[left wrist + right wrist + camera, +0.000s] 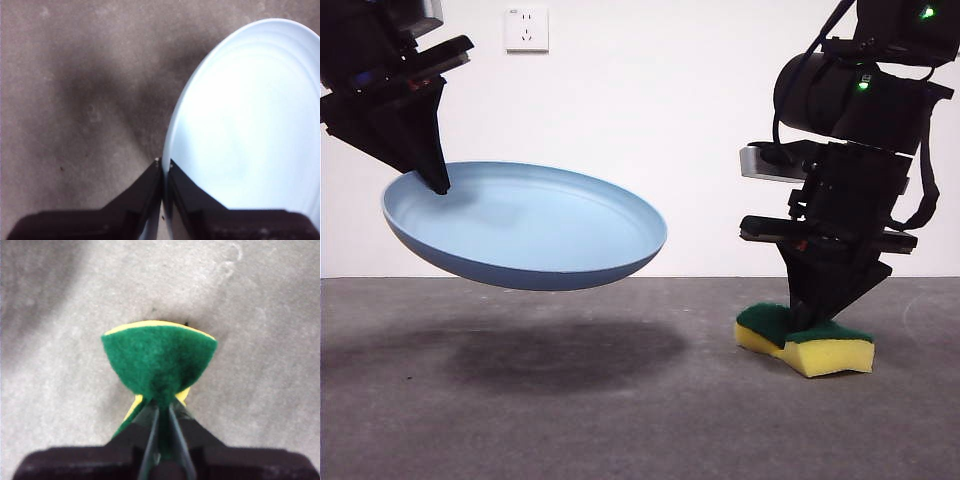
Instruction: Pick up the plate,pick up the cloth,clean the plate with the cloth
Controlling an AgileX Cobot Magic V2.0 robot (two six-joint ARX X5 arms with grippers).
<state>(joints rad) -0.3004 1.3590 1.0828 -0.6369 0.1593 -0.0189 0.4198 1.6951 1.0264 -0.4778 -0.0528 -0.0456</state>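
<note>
The light-blue plate (530, 225) hangs tilted in the air at the left of the front view, above its shadow on the table. My left gripper (438, 183) is shut on its left rim; the left wrist view shows the jaws pinching the plate's edge (240, 130). The cloth, a yellow sponge with a green scouring layer (820, 345), is on the table at the right. My right gripper (800, 330) is shut on it, squeezing the green top (160, 360) so that it bulges between the jaws.
The grey table (620, 420) runs across the whole foreground. A white wall with a socket (526, 28) stands behind it. The plate's shadow (570, 355) lies on the table below the plate.
</note>
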